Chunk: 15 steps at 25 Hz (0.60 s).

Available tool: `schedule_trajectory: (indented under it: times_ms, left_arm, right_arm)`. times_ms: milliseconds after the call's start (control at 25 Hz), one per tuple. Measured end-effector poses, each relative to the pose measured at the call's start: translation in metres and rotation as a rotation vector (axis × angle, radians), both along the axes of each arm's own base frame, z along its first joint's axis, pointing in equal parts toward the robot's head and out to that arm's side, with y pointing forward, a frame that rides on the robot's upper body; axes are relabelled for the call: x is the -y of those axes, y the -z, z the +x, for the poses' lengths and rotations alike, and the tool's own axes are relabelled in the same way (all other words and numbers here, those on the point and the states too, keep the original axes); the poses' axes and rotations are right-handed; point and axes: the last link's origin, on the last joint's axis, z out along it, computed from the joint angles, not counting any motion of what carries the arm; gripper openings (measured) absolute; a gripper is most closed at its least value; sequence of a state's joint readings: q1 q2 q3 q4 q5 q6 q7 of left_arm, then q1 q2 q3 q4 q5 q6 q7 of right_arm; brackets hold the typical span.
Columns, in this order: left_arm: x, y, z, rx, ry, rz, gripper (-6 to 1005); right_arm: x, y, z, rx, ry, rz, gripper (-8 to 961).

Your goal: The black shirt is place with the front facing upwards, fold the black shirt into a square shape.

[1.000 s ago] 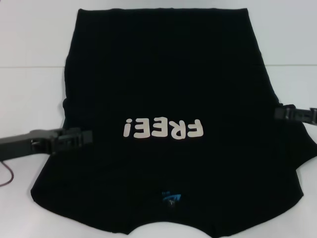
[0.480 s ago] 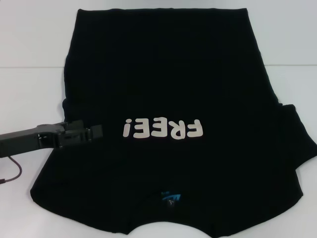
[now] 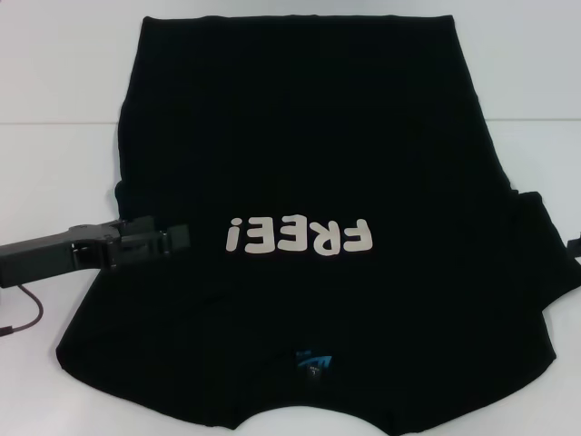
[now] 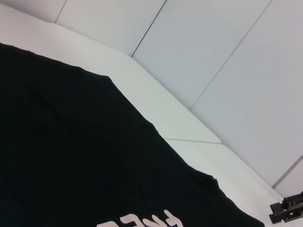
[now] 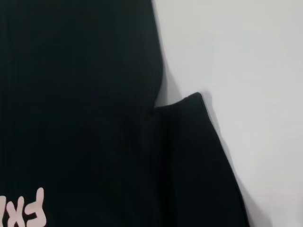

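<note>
Lying flat on the table, the shirt faces up. The left gripper reaches over its edge beside the "FREE!" letters; it is open and holds nothing. The right gripper barely peeks in beside the shirt's right side.

a lab-like test space: plain white table backed by bare white wall panels

The black shirt lies on the white table, pale lettering showing
</note>
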<state>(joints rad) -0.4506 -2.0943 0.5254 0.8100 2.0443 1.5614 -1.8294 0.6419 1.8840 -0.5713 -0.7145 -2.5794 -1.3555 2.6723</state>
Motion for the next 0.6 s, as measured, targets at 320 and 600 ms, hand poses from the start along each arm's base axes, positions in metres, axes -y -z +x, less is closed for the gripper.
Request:
schedule_trajectory:
  times_ms: [320, 600]
  left_arm:
    - [-0.001, -0.001, 0.000, 0.000, 0.001, 0.018, 952]
    - [-0.001, 0.000, -0.001, 0.005, -0.005, 0.021, 951]
  right_arm:
    - [0.000, 0.011, 0.003, 0.019, 0.007, -0.016, 625]
    - [-0.003, 0.021, 0.004, 0.060, -0.009, -0.025, 609]
